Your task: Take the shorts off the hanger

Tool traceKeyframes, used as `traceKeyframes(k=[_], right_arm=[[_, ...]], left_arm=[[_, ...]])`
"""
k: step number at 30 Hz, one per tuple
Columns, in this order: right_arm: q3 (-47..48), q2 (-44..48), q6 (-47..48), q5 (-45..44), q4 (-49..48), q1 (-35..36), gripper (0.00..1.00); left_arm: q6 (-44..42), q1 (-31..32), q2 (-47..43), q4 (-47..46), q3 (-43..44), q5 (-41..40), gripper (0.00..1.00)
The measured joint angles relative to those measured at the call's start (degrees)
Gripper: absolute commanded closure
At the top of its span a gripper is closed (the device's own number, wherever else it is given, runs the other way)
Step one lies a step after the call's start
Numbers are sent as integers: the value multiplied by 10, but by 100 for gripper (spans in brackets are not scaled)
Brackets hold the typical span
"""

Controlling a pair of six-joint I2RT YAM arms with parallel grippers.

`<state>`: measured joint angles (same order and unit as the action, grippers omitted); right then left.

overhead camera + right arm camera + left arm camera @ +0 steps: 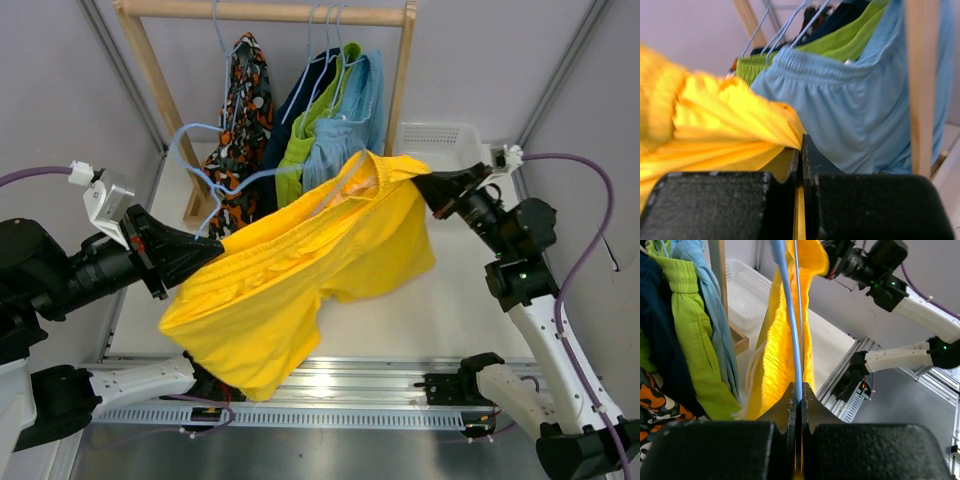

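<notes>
Yellow shorts (pixel 300 275) stretched between two claws: left claw (pixel 213 249), nine o'clock, pinches a blue hanger (pixel 790 330); right claw (pixel 421 184), two o'clock, pinches the shorts' edge.

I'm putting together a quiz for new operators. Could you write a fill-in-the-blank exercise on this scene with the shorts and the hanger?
1. The shorts pinched by the right gripper are ___ in colour.
2. The left gripper is shut on a thin hanger whose colour is light ___.
3. On the wooden rack, ___ other pairs of shorts hang.

Missing words: yellow; blue; four.
</notes>
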<state>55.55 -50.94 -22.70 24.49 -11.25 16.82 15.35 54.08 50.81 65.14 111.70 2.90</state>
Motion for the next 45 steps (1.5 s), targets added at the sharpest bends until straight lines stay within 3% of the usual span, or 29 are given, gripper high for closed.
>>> traceKeyframes(k=[5,9,12,16,20,25,28,32,34,41,45], right_arm=[[-3,20,-38,30,-6,-96,100],[-19,21,-63,57,-12,-92,100],[-34,24,-57,56,-5,-45,100],[-24,25,6,24,63,133,100],[62,-3,63,-21,166,157,100],[331,-126,100,-54,252,49,100],[533,-233,93,-52,264,-60,100],[846,-418,60,-45,272,-150,100],[951,-501,22,-42,232,-180,100],[946,-644,-85,-49,118,-236,100],[822,-675,-95,-35,93,-233,100]], left_arm=[[7,0,-6,10,-1,-19,100],[7,0,-18,1,-11,-25,100],[7,0,-23,-35,-38,-30,100],[1,0,3,-125,-98,-93,100],[-5,0,92,-149,-103,-202,100],[10,14,129,-154,-221,-255,100],[31,25,90,-134,-293,-251,100],[59,43,7,-123,-330,-246,100],[69,51,-19,-123,-333,-243,100],[92,69,-19,-144,-351,-231,100],[96,71,-13,-125,-347,-248,100]])
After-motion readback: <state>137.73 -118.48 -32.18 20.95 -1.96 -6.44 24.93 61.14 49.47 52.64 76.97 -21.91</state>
